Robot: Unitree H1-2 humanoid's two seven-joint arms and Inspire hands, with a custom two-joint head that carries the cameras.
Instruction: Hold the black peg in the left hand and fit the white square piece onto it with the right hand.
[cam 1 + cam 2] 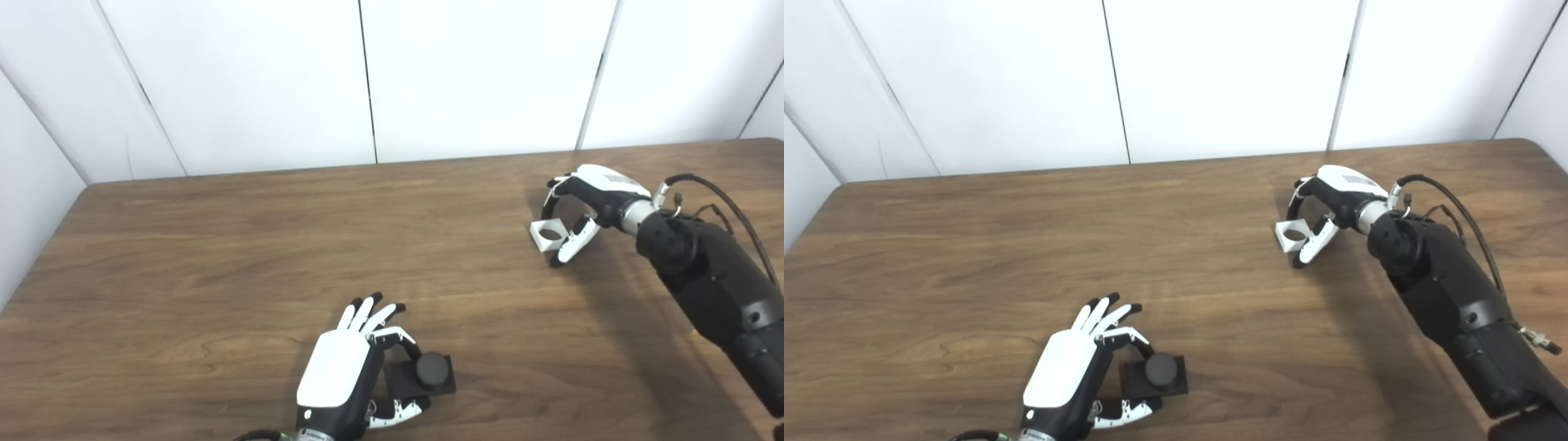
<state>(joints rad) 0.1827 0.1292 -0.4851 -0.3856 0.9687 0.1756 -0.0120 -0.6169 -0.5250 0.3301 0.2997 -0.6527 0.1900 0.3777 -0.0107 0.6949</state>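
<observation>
The black peg [431,370] is loosely encircled on the counter [245,245] by the left hand [343,373]; the white square piece [548,235] is between the right hand's open fingers.

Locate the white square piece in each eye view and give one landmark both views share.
Left eye view: white piece at right of centre, on the table between the right hand's fingers.
Right eye view: white piece also right of centre, a little further left in the picture.
Shared landmark: the black peg beside the left hand at the near edge.
</observation>
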